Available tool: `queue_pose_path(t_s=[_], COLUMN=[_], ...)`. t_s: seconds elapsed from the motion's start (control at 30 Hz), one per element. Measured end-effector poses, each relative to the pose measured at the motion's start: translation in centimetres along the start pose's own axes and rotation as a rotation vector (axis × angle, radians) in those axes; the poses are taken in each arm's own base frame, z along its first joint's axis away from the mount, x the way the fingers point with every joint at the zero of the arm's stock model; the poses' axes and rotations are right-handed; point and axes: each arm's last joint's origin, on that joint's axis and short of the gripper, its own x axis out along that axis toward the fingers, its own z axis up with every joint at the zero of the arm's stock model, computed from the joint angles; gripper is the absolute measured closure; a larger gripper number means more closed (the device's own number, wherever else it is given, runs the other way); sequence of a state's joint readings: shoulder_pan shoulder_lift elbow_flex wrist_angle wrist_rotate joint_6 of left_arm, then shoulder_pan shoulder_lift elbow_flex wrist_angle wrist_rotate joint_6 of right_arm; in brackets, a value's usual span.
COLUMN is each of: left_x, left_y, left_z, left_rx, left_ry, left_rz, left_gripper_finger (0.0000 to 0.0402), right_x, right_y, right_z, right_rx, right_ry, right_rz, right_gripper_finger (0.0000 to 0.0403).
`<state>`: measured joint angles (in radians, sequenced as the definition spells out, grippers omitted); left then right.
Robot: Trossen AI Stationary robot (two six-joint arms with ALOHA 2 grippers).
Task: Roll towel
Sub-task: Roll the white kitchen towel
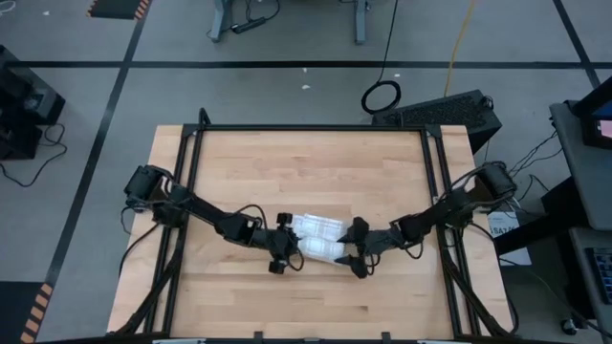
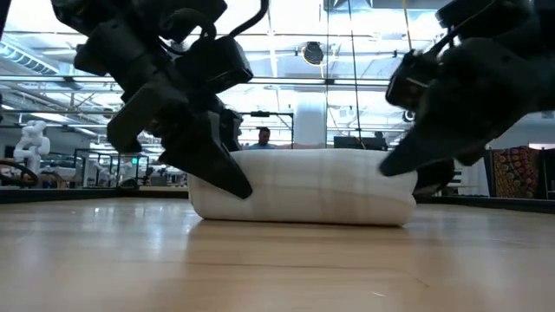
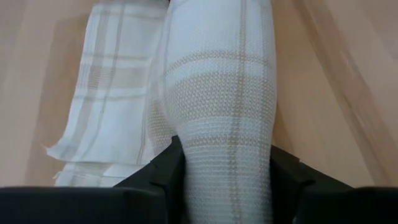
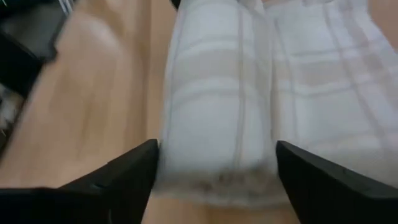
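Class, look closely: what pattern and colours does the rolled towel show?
White cloth with a grey-tan plaid grid of lines; the towel shows it best in the left wrist view.

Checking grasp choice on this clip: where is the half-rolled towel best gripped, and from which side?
Probably at the two open ends of the rolled part of the towel, each gripper coming in along the roll's axis. The roll lies as a firm tube across the table, flat tail beside it. The left gripper straddles one end, fingers against the cloth; the right gripper stands open around the other.
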<state>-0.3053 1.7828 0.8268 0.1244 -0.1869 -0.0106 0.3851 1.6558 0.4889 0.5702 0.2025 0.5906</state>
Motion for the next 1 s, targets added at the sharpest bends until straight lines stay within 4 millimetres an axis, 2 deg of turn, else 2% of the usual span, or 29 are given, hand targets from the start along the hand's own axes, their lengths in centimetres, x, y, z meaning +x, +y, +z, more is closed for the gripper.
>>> queue_pose_path(t_s=[0.17,0.3,0.43,0.57,0.8,1.0], left_x=[0.2,0.3,0.4,0.5,0.6,0.6], left_y=[0.9,1.4,2.1,2.8,3.8,4.3], left_z=[0.0,-0.1,-0.1,-0.2,-0.2,-0.3], left_rx=[-0.065,-0.137,-0.221,-0.301,-0.406,-0.475], left_ry=[0.008,0.013,0.021,0.030,0.045,0.061], left_rz=[-0.048,-0.088,-0.119,-0.179,-0.265,-0.332], left_gripper_finger=[0.0248,0.0248,0.0249,0.0249,0.0249,0.0249], right_x=[-2.2,-3.6,-4.1,-3.7,-1.7,0.2], right_y=[1.2,2.6,3.9,4.4,4.8,3.9], right_z=[-0.2,-0.2,-0.7,-1.9,-3.2,-3.7], right_rx=[-0.180,-0.332,-0.428,-0.463,-0.526,-0.562], right_ry=[0.022,-0.057,-0.129,-0.148,-0.268,-0.303], right_rz=[-0.066,-0.133,-0.171,-0.213,-0.291,-0.321], right_gripper_finger=[0.0074,0.0074,0.0072,0.0058,0.0016,0.0006])
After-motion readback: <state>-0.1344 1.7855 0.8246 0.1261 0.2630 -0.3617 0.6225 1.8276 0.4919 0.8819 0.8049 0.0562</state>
